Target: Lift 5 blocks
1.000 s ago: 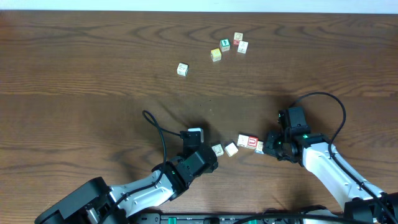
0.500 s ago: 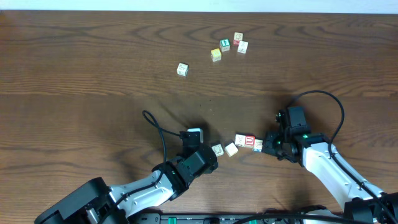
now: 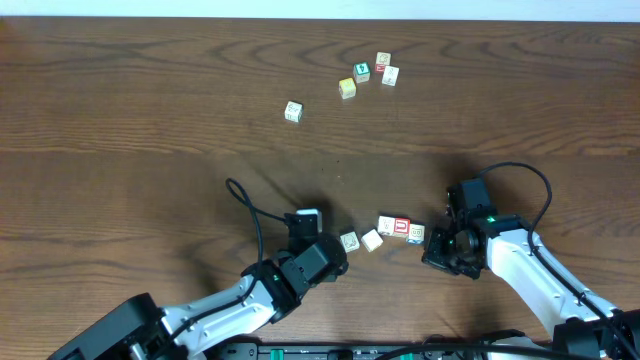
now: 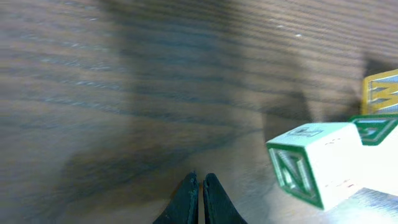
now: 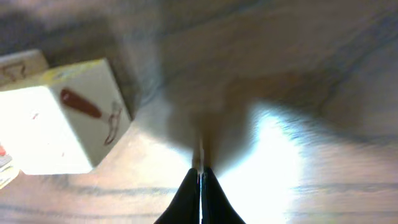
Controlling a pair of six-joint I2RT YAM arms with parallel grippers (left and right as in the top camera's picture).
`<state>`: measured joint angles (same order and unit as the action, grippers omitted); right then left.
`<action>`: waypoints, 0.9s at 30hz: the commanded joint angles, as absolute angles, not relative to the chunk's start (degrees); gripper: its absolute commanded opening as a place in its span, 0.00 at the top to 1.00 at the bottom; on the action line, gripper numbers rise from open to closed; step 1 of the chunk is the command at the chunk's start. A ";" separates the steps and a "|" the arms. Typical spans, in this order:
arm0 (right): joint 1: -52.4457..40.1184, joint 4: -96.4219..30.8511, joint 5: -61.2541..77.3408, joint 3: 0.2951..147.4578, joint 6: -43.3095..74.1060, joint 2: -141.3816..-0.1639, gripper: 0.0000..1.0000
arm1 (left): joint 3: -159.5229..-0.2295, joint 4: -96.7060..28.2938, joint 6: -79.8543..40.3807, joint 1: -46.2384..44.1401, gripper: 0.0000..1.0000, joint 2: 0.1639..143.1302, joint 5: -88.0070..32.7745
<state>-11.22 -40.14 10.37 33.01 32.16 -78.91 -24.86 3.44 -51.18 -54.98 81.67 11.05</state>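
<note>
Your left arm (image 3: 225,305) came in from the near left corner of the table (image 3: 120,130). Your left gripper (image 4: 200,191) was closed tight, fingertips pressed together with nothing between them, low over bare wood. Just to its right stood the green-lettered block (image 4: 308,165), apart from the fingertips.

Toward the far edge, a little right of the middle, lay a loose scatter. There was a lone pale cube (image 3: 293,111), then a yellow-faced cube (image 3: 347,88), a green-faced cube (image 3: 361,71) and two more pale cubes (image 3: 387,68).

The blocks (image 3: 388,226) sat in a short line close to the near edge, about midway along it. Two pale ones lay side by side at the left end. Next came a pale one touching the red-faced block (image 3: 403,228) with its white letter, and a blue-marked block (image 3: 416,235) stood against that.

Your right gripper (image 5: 200,183) was just beyond the right end of the line, clamped fully closed and empty. In its wrist view a red-marked block (image 5: 65,124) stood left of the fingertips, not touching them. You could not tell which one of the line that was.
</note>
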 commanded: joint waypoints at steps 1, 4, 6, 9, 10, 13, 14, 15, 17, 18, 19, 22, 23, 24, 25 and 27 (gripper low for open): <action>-13.19 -40.21 13.65 32.77 32.08 -79.09 0.99 | -24.23 -0.23 -52.97 -55.05 0.93 79.55 15.40; -15.29 -39.77 13.65 32.77 32.10 -79.09 0.99 | -24.23 -5.91 -55.18 -55.05 0.93 75.94 20.08; -17.02 -39.35 13.63 32.77 32.10 -79.09 0.99 | -24.23 -10.44 -57.04 -55.05 0.93 72.95 22.96; -19.92 -38.20 13.58 32.77 32.08 -79.09 0.99 | -24.23 -16.01 -60.38 -55.05 0.93 68.97 25.74; -20.93 -37.45 13.58 32.77 32.08 -79.09 0.99 | -24.23 -17.61 -61.45 -55.05 0.93 67.64 26.28; -23.44 -34.30 13.56 32.77 32.05 -79.09 0.96 | -24.21 -19.84 -62.30 -55.05 0.92 65.14 26.44; -24.21 -33.01 13.56 32.77 32.05 -79.09 0.95 | -24.21 -20.23 -62.33 -55.05 0.93 64.58 26.44; -24.77 -31.97 13.50 32.77 31.83 -79.09 0.94 | -24.21 -20.56 -62.35 -55.05 0.93 64.18 26.44; -25.56 -29.89 13.54 32.77 30.98 -79.20 0.93 | -24.21 -20.69 -62.43 -55.05 0.93 63.79 26.46; -25.71 -29.17 13.54 32.77 30.85 -79.35 0.92 | -24.21 -20.71 -62.63 -55.05 0.93 63.75 26.46; -25.87 -28.45 13.56 32.77 30.55 -79.57 0.91 | -24.21 -20.73 -62.94 -55.05 0.93 63.75 26.50; -25.98 -26.57 13.58 32.77 29.65 -80.66 0.91 | -24.21 -20.73 -62.94 -55.05 0.93 63.75 26.61; -25.98 -25.98 13.61 32.77 29.47 -81.25 0.90 | -24.21 -20.73 -62.94 -55.05 0.93 63.75 26.65; -25.98 -25.47 13.61 32.77 29.47 -81.89 0.91 | -24.21 -20.73 -62.94 -55.05 0.93 63.75 26.68; -25.98 -25.04 13.76 32.77 29.45 -82.54 0.90 | -24.21 -20.73 -62.92 -55.05 0.93 63.75 26.68; -26.00 -23.99 14.81 32.77 28.86 -84.12 0.91 | -24.21 -20.73 -62.92 -55.05 0.93 63.75 26.68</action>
